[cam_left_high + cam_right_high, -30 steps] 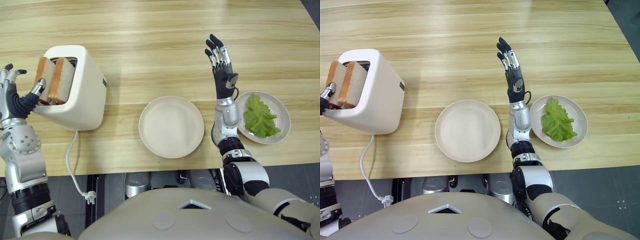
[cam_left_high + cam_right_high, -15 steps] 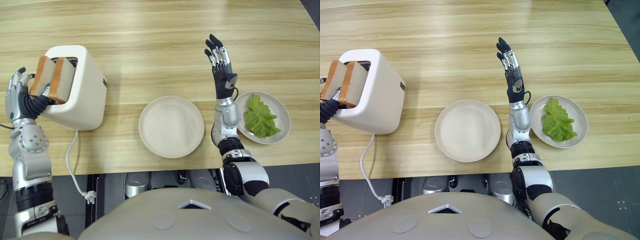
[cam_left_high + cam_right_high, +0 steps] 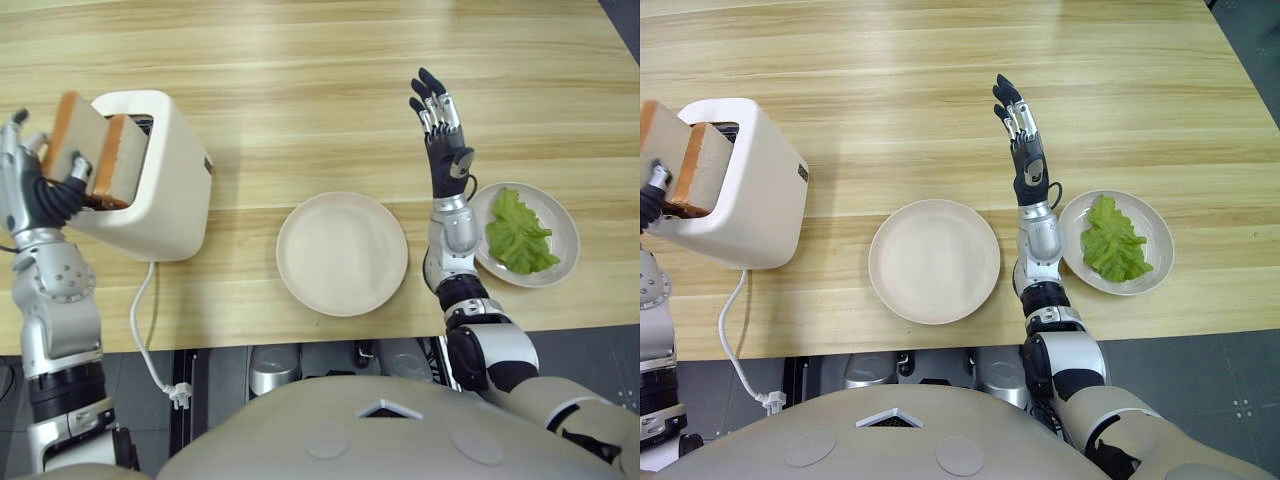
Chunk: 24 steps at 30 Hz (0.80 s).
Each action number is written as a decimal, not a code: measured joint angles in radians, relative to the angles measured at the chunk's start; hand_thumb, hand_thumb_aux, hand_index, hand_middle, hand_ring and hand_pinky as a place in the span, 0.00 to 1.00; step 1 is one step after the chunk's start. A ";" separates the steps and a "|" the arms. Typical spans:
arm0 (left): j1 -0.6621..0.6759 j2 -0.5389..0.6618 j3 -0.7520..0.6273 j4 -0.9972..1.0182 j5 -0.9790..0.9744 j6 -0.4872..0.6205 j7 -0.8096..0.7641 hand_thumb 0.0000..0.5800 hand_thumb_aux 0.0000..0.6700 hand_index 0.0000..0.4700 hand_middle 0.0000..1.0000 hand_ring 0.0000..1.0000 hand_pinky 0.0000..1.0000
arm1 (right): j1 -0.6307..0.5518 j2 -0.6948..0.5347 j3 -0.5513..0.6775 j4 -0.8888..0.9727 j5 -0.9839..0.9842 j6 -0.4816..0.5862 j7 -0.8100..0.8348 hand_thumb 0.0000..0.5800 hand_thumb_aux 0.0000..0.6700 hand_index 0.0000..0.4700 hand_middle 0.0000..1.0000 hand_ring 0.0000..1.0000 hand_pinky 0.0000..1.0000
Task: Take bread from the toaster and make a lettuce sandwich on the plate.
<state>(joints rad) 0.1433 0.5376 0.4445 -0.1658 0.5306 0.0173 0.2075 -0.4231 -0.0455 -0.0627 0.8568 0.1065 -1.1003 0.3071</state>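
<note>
- Where a second ago the left hand [image 3: 40, 195] was only closing in beside the toaster [image 3: 165, 190], it now grips the outer bread slice [image 3: 62, 135], which has risen partly from its slot; removal looks begun.
- The second slice [image 3: 113, 158] sits deeper in the toaster.
- The right hand [image 3: 440, 125], far right of the toaster, has stayed flat-open, empty.
- The toaster is smooth, cream and rounded; the bread is thick, brown-crusted.
- Right of the toaster lies a round matte plate [image 3: 342, 253], with crinkled lettuce [image 3: 520, 232] in a bowl [image 3: 567, 215] beyond, on the wood-grain bench [image 3: 300, 80].
</note>
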 measured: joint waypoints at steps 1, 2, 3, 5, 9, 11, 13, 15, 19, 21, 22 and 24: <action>-0.005 0.001 0.008 -0.020 0.006 -0.002 0.012 1.00 1.00 0.98 0.23 0.23 0.23 | 0.000 0.000 0.000 0.001 0.000 0.000 0.000 0.00 0.00 0.00 0.00 0.00 0.00; -0.015 0.001 0.019 -0.047 0.010 -0.004 0.026 1.00 1.00 0.98 0.99 0.99 0.99 | 0.000 0.000 0.000 0.001 -0.001 0.000 -0.001 0.00 0.00 0.00 0.00 0.00 0.00; -0.032 0.005 0.035 -0.090 0.016 -0.010 0.042 1.00 1.00 0.98 1.00 1.00 1.00 | 0.000 0.000 0.000 0.002 -0.003 -0.001 -0.002 0.00 0.00 0.00 0.00 0.00 0.00; -0.060 0.018 0.051 -0.153 0.030 -0.018 0.059 1.00 1.00 0.98 1.00 1.00 1.00 | -0.001 0.000 0.000 0.005 -0.007 -0.003 -0.004 0.00 0.00 0.00 0.00 0.00 0.00; -0.122 0.046 0.079 -0.299 0.068 -0.047 0.074 1.00 1.00 0.98 1.00 1.00 1.00 | -0.003 -0.003 -0.002 0.006 -0.011 -0.010 -0.012 0.00 0.00 0.00 0.00 0.00 0.00; -0.164 0.057 0.067 -0.353 0.017 -0.060 0.021 1.00 1.00 0.98 1.00 1.00 1.00 | -0.004 -0.016 -0.005 0.003 -0.023 -0.022 -0.031 0.00 0.00 0.00 0.00 0.00 0.00; -0.205 0.045 -0.003 -0.378 -0.115 -0.067 -0.081 1.00 1.00 0.98 1.00 1.00 1.00 | -0.005 -0.048 -0.017 -0.019 -0.059 -0.040 -0.062 0.00 0.00 0.00 0.00 0.00 0.00; -0.234 0.003 -0.140 -0.398 -0.256 -0.064 -0.205 1.00 1.00 0.98 1.00 1.00 1.00 | -0.007 -0.124 -0.057 -0.061 -0.151 -0.074 -0.114 0.00 0.00 0.00 0.00 0.00 0.00; -0.229 -0.079 -0.420 -0.350 -0.428 -0.054 -0.426 1.00 1.00 0.98 1.00 1.00 1.00 | 0.025 -0.295 -0.172 -0.134 -0.400 -0.111 -0.278 0.00 0.00 0.00 0.00 0.00 0.00; -0.200 -0.086 -0.489 -0.313 -0.463 -0.049 -0.490 1.00 1.00 0.98 1.00 1.00 1.00 | 0.052 -0.345 -0.213 -0.135 -0.483 -0.109 -0.362 0.00 0.00 0.00 0.00 0.00 0.00; -0.186 -0.094 -0.526 -0.293 -0.477 -0.050 -0.525 1.00 1.00 0.98 1.00 1.00 1.00 | 0.074 -0.383 -0.222 -0.132 -0.527 -0.103 -0.404 0.00 0.00 0.00 0.00 0.00 0.00; -0.140 -0.130 -0.607 -0.239 -0.501 -0.056 -0.578 1.00 1.00 0.98 1.00 1.00 1.00 | 0.112 -0.458 -0.237 -0.119 -0.585 -0.082 -0.473 0.00 0.00 0.00 0.00 0.00 0.00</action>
<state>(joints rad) 0.0032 0.4077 -0.1620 -0.4047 0.0297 -0.0385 -0.3704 -0.3106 -0.5035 -0.3002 0.7383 -0.4788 -1.1819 -0.1662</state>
